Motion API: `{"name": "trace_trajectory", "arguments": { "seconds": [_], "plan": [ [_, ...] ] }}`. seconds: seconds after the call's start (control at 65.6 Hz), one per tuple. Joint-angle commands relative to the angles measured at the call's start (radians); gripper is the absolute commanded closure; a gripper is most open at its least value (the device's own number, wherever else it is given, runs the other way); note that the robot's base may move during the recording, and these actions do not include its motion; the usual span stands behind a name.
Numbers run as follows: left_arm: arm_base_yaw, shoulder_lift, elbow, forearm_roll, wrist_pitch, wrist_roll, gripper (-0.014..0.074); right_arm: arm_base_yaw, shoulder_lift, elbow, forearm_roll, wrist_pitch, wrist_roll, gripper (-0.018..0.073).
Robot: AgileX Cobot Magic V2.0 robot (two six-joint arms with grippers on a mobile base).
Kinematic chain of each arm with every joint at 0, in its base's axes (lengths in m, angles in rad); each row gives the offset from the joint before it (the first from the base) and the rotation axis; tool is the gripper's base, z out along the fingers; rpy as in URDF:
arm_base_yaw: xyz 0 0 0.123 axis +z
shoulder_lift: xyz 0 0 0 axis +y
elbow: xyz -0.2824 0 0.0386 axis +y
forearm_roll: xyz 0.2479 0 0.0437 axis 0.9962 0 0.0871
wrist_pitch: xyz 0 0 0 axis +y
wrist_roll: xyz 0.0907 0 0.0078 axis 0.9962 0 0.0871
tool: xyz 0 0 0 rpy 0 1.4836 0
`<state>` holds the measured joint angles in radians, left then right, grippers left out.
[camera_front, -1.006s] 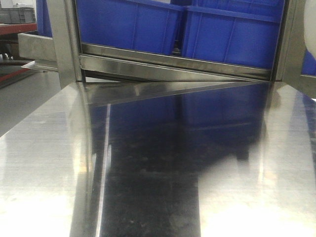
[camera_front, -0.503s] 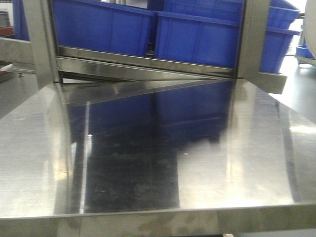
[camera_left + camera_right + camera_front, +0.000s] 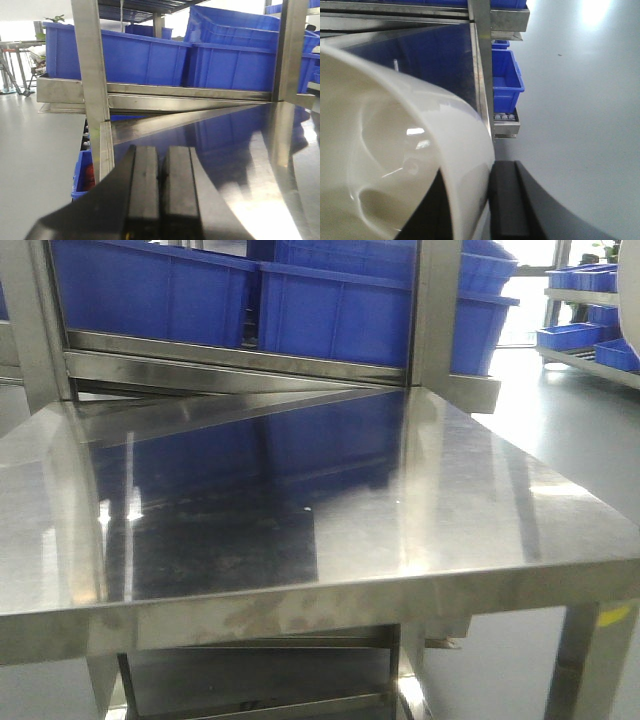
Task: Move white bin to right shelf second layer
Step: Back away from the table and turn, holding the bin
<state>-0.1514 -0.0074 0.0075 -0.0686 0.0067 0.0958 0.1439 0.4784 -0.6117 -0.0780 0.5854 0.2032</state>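
Polished steel filled the front view: a bare counter (image 3: 300, 500) mirroring the blue crates (image 3: 330, 310) ranked on the rack behind it, with grey floor (image 3: 580, 125) off its right edge.

The white bin (image 3: 395, 150) was not on any surface. It hung in the right tool (image 3: 470, 200), which was clenched on the tub's wall just under the rim, one finger (image 3: 507, 200) outside and the other hidden inside the glossy hollow. In the right wrist view the tub sat over the counter's right-hand part, near its edge. A pale curved sliver at the right border of the front view was probably the same tub. The left tool (image 3: 160, 195) was empty and slightly open, a narrow gap between its pads, hovering low over the counter's left side and facing the rack.

The right shelf second layer could not be picked out with certainty. Off the counter's right edge, a low roller tier (image 3: 506, 117) showed small white rollers beneath a small blue crate (image 3: 506, 80). Far to the right in the front view stood another shelf (image 3: 590, 345) loaded with crates.

Either way, the target seemed to lie to the robot's right. The carrying arm was therefore the nearer one, and the next move would likely swing the tub outward past the counter's right edge, away from the idle left arm.
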Motion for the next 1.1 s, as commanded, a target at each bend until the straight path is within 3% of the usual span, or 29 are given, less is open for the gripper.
{"name": "trace_trajectory", "arguments": {
  "seconds": [0.0, 1.082],
  "plan": [
    [-0.002, -0.013, 0.033, -0.005, -0.087, -0.007, 0.0512, -0.005, 0.002, -0.031, 0.0, -0.102, -0.001, 0.0536],
    [-0.002, -0.013, 0.033, -0.005, -0.087, -0.007, 0.0512, -0.005, 0.002, -0.031, 0.0, -0.102, -0.001, 0.0536]
  ]
}}
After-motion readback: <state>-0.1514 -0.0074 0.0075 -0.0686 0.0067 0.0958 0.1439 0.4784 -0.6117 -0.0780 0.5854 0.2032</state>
